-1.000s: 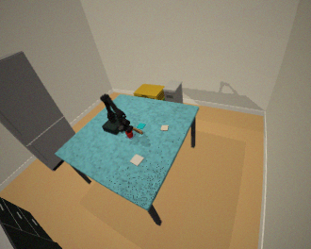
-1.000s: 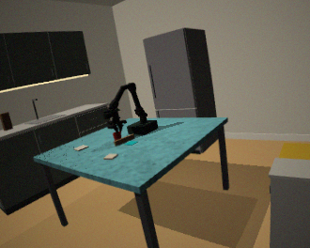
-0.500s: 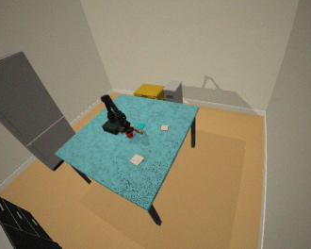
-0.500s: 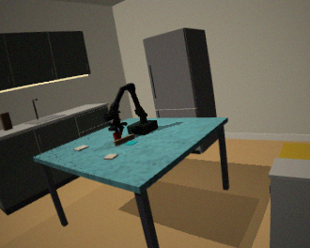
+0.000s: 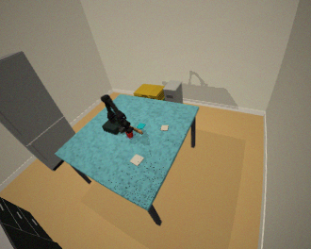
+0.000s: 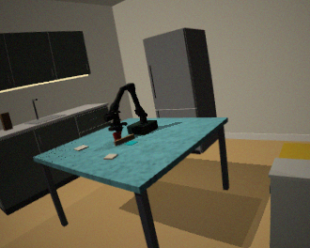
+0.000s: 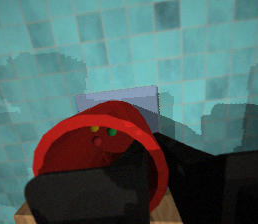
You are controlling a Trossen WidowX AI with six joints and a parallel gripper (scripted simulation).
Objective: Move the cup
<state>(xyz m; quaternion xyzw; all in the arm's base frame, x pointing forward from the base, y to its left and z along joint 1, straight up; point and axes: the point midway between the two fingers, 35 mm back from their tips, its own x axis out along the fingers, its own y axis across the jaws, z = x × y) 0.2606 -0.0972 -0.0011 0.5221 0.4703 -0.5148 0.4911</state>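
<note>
The red cup [image 5: 129, 135] [image 6: 116, 135] [image 7: 102, 121] stands over a blue-grey pad [image 7: 142, 96], seen from above at a slant in the wrist view. A yellow marble [image 7: 94, 128], a green marble [image 7: 112, 132] and a red marble [image 7: 97, 141] lie inside it. My gripper [image 7: 148, 138] is closed on the cup's wall, one finger inside the rim and the other outside. A cyan pad [image 5: 140, 125] [image 6: 131, 143] lies on the table beyond a wooden bar. The cup's underside is hidden, so contact with the pad cannot be told.
The wooden bar [image 5: 138, 130] [image 6: 125, 139] [image 7: 164, 213] lies close beside the cup, between it and the cyan pad. Two pale squares, one [image 5: 165, 127] [image 6: 111, 156] and another [image 5: 137, 159] [image 6: 81, 147], lie farther out on the teal table [image 5: 107, 157] [image 6: 168, 147].
</note>
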